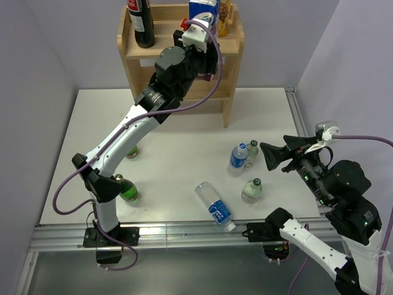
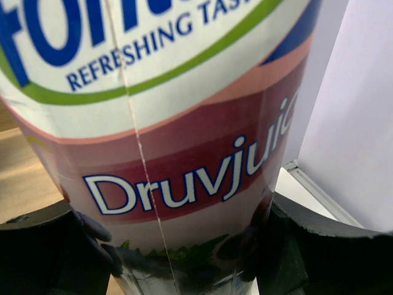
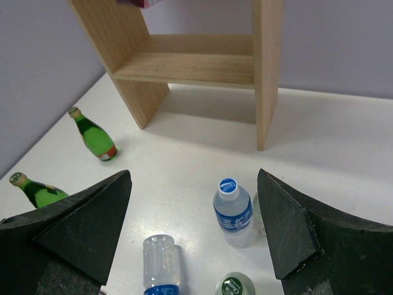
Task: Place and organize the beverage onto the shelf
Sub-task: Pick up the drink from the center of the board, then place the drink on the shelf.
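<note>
The light wood shelf (image 1: 230,74) stands at the back of the table. My left gripper (image 1: 206,44) is raised to its top board and is shut on a white, blue and red juice carton (image 1: 204,11). In the left wrist view the carton (image 2: 184,123) fills the frame, with a black finger (image 2: 37,252) pressed on each side. Whether it rests on the board I cannot tell. A cola bottle (image 1: 141,21) and a yellow juice carton stand on the top tier. My right gripper (image 1: 273,157) hangs open over the right of the table, above an upright water bottle (image 3: 232,212).
Near the right gripper are a clear bottle (image 1: 252,150), a green-capped bottle (image 1: 252,190) and a water bottle lying on its side (image 1: 214,206). Two green bottles (image 1: 128,189) (image 3: 95,135) stand at the left by the left arm. The shelf's lower tier (image 3: 184,64) holds nothing I can see.
</note>
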Robot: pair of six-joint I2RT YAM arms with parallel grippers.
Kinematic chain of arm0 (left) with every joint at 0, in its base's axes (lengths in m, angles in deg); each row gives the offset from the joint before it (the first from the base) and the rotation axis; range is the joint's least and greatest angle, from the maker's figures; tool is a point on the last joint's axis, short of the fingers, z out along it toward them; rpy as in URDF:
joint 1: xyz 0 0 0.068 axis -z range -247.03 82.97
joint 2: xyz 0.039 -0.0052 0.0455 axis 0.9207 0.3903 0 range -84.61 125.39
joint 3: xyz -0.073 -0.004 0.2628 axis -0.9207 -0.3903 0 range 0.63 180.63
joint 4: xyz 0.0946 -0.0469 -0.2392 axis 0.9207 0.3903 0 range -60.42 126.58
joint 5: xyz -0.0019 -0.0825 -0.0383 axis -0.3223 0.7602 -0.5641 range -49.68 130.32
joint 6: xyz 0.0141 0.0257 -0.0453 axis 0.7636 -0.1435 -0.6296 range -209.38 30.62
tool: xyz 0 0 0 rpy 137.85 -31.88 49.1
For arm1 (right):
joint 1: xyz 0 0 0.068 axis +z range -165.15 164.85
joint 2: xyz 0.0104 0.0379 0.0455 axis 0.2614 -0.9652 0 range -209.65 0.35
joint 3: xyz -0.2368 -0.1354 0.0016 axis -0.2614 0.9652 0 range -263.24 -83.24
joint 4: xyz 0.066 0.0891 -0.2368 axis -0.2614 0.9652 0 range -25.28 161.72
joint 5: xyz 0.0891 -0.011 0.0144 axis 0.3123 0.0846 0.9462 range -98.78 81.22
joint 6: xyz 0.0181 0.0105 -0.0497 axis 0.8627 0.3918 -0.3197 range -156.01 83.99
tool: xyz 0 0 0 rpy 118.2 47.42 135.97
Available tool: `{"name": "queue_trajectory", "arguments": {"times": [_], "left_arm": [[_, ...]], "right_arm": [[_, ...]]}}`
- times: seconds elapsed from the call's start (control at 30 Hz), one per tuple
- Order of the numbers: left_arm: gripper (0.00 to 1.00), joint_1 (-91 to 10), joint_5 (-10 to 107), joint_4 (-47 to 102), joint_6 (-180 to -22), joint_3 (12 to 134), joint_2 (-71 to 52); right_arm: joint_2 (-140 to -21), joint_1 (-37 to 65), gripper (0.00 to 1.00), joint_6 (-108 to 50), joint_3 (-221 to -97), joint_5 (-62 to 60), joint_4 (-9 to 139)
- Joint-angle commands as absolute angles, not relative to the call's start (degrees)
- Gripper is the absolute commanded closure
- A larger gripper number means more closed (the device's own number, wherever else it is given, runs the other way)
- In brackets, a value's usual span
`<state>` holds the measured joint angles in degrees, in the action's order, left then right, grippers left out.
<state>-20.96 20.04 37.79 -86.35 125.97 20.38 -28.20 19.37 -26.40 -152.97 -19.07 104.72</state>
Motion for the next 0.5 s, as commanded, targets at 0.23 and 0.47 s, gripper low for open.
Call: {"name": "queue_trajectory", "arguments": {"times": [0.23, 0.47], "left_arm": [[1.00, -20.53, 20.45, 7.62, -84.54, 137.03, 20.06], [1.00, -20.88, 20.54, 4.01, -83.58, 145.55, 26.73]], "right_arm": [[-27.86, 19.39, 0.10, -25.55, -151.18, -20.03, 104.62], [-26.98, 19.39, 0.10, -25.64, -149.60, -19.86, 104.79]]}}
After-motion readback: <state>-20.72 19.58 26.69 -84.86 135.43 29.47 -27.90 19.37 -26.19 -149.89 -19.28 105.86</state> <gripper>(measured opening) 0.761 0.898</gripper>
